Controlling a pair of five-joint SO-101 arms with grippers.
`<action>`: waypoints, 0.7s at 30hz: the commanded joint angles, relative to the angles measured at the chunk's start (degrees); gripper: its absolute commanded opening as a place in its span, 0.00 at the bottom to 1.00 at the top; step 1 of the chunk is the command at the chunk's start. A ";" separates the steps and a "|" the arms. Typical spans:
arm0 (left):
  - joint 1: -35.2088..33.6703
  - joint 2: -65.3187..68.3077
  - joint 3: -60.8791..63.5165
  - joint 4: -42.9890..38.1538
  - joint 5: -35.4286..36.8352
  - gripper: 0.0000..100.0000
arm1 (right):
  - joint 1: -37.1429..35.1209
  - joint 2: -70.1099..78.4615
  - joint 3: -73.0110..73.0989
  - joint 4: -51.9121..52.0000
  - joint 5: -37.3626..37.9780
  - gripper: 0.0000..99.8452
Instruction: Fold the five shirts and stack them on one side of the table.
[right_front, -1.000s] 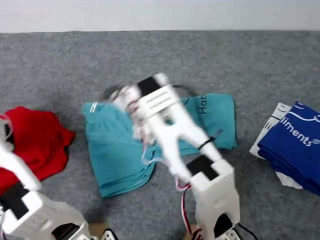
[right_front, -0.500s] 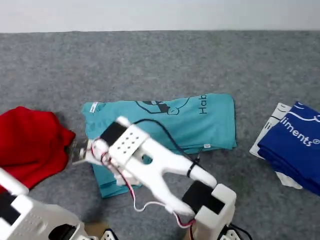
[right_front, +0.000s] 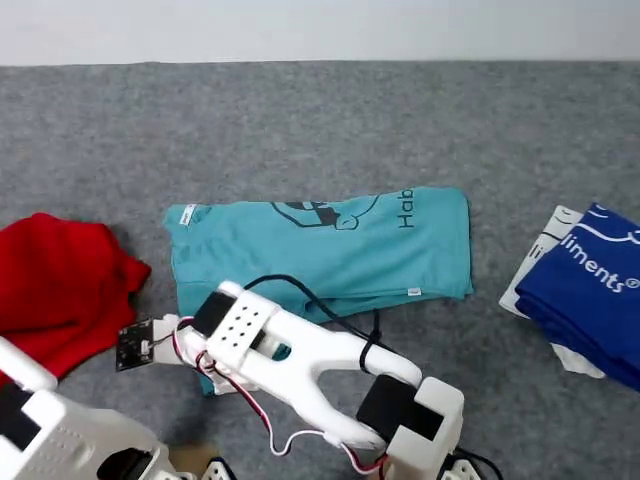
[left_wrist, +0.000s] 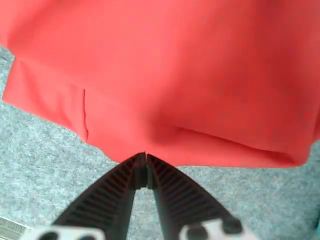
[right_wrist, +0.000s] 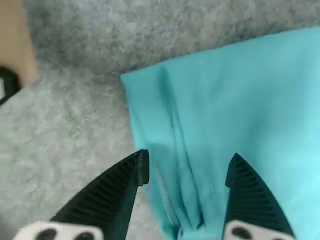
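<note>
The table (right_front: 300, 120) is covered with a grey, felt-like mat, and the shirts lie on it. A red shirt (left_wrist: 165, 65) lies bunched just ahead of the closed jaws of the left gripper (left_wrist: 145, 159), its hem at their tips. A teal shirt (right_wrist: 240, 100) lies folded flat. Its layered edge runs between the spread jaws of the right gripper (right_wrist: 190, 156), with grey mat beside the one jaw and teal cloth under the other. Well away from both pairs of jaws, a white shirt (right_front: 545, 255) lies flat at the table's side, with a folded blue shirt (right_front: 590, 290) on top of it.
</note>
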 joint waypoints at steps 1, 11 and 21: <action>-0.35 -0.26 -0.13 -0.97 -0.18 0.01 | -1.10 -3.21 1.67 -3.30 0.70 0.25; -0.35 -0.26 -0.13 -0.97 -0.09 0.01 | -1.80 4.35 1.23 -2.86 0.53 0.24; -0.35 -0.26 -0.13 -0.97 -0.09 0.01 | -1.45 7.25 -4.66 -2.86 0.62 0.02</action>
